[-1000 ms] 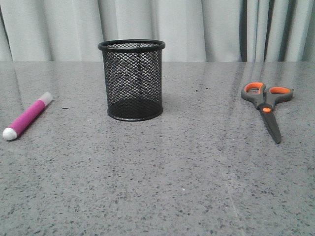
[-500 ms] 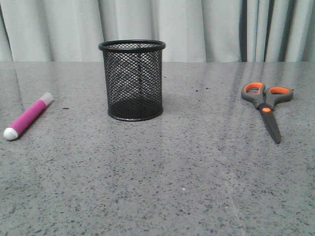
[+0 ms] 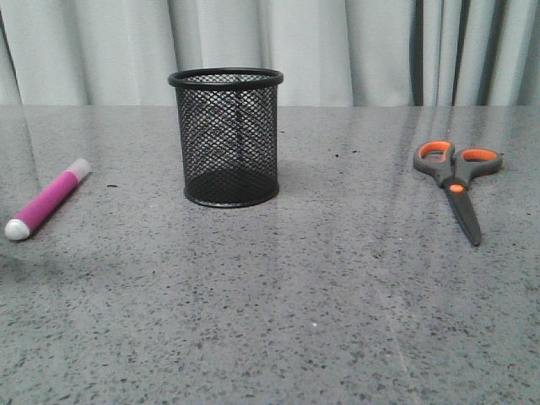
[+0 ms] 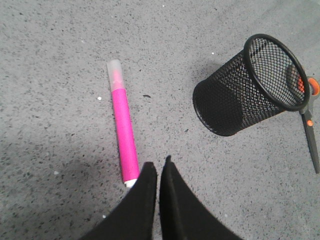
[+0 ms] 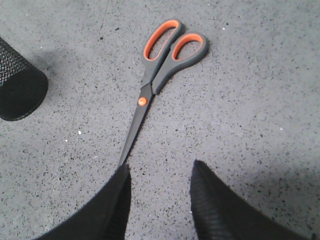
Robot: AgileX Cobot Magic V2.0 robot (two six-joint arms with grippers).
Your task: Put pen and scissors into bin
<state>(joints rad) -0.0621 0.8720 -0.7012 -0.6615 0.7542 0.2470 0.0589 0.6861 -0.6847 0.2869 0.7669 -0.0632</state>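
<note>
Nothing shifted — the whole pen (image 4: 123,135) is in view.

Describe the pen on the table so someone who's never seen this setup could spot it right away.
Start at the black mesh bin standing on the grey speckled table, then look toward the table's left side. The pen lies flat there, apart from the bin. It is short, thick and magenta-pink, with a white rounded end and a clear cap, unlike the grey-and-orange scissors on the right.

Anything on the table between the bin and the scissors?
No. In the front view only bare grey tabletop lies between the bin and the scissors.
</note>
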